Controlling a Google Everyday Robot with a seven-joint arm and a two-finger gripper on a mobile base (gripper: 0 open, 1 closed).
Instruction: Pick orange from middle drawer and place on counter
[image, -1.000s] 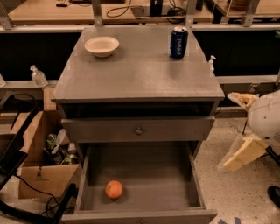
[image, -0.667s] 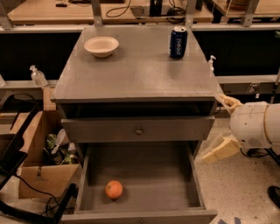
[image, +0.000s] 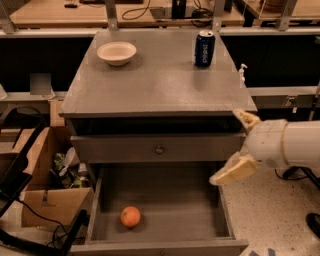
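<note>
The orange (image: 130, 217) lies on the floor of the open middle drawer (image: 175, 202), near its front left corner. The counter (image: 160, 82) is the grey cabinet top above it. My gripper (image: 238, 146) comes in from the right, beside the cabinet's right front corner and above the drawer's right wall. Its two tan fingers are spread wide: one fingertip (image: 245, 118) sits just under the counter's edge, the other (image: 231, 173) hangs over the drawer's right side. It is open and empty, well to the right of the orange and higher than it.
A white bowl (image: 116, 52) stands at the counter's back left and a blue can (image: 204, 48) at its back right. A closed drawer front with a knob (image: 159, 149) sits above the open drawer. A cardboard box (image: 44, 192) with clutter stands on the floor at left.
My gripper has moved left from the far right edge toward the cabinet's right front corner. The orange, bowl and can have not moved.
</note>
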